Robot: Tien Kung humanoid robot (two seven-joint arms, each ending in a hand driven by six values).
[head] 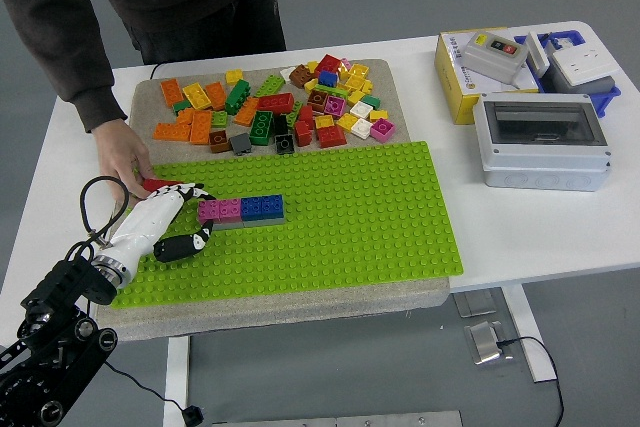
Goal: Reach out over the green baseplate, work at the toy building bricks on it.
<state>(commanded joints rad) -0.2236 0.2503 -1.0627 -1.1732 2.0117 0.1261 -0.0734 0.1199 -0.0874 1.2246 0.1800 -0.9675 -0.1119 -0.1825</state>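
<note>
One green baseplate (330,212) lies on a beige mat (270,302) on the white table (520,227), reaching almost to the mat's near edge. On the baseplate, toward its left edge, stands one short row of joined bricks (242,210): two pink at the left end, two blue at the right, on a grey strip. One red brick (157,185) lies at the baseplate's far left corner.

A loose pile of bricks (275,107) covers the far part of the mat beyond the baseplate. Orange pieces gather at its left; red, yellow, green, pink, white and brown pieces are mixed toward its right. The pieces overlap too much for a sure count.

The robot's left hand (165,224), white with black fingertips, lies over the baseplate's left edge. Its fingers are extended and grasp the pink brick at the left end of the row.

One person stands at the table's far left. The person's hand (122,155) presses down at the baseplate's far left corner, next to the red brick.

At the table's right edge are three items: a grey enclosure (543,142) with a dark clear lid, its contents not discernible; a yellow box (470,82) bearing a grey switch unit (492,54); and a blue tray (575,67) holding grey-white parts.
</note>
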